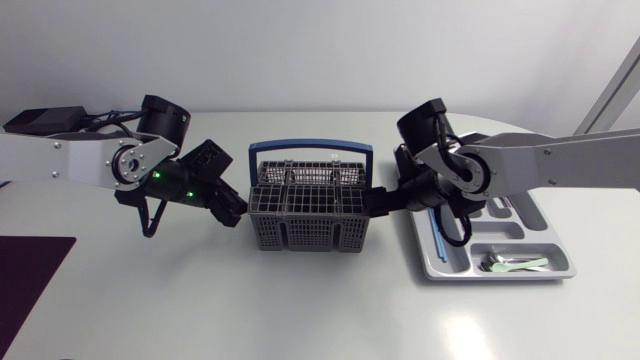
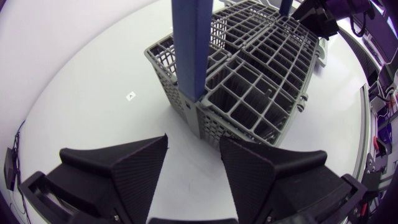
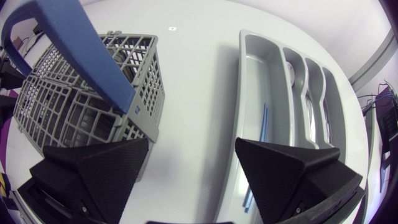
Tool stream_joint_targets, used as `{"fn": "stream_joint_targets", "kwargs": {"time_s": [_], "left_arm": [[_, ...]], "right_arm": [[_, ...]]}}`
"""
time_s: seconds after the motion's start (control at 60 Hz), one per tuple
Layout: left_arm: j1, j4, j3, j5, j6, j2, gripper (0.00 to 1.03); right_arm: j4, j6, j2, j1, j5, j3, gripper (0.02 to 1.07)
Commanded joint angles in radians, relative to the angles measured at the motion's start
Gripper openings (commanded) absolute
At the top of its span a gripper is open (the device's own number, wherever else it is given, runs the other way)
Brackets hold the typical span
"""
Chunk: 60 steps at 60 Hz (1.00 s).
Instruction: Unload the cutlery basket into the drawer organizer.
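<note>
The basket (image 1: 307,205) is flanked on the bench (image 1: 300,310) by the left hand (image 2: 194,140), held wide at its left end, and the right hand (image 3: 193,142), held wide at its right, seemingly to steady it, with the organizer (image 1: 560,262) set beyond its right end.

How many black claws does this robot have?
2. The left gripper sits left of the cutlery basket; the right gripper is between it and the drawer organizer. None seems hidden.
</note>
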Motion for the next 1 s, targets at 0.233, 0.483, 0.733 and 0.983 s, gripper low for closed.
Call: {"fn": "stream_joint_targets", "kwargs": {"time_s": [0.233,0.483,0.733,0.983], "left_arm": [[-0.006,0.022,0.021,0.029,0.015,0.002,0.59],[-0.006,0.022,-0.012,0.029,0.015,-0.021,0.59],[-0.004,0.022,-0.03,0.029,0.015,-0.04,0.59],[0.02,0.014,-0.055,0.029,0.029,-0.079,0.6]], "right_arm": [[0.001,0.019,0.038,0.012,0.0,0.029,1.02],[0.011,0.015,0.039,0.003,0.01,0.03,1.02],[0.015,0.009,0.029,0.001,0.031,0.019,1.02],[0.008,0.002,-0.06,-0.003,0.031,-0.034,1.02]]}}
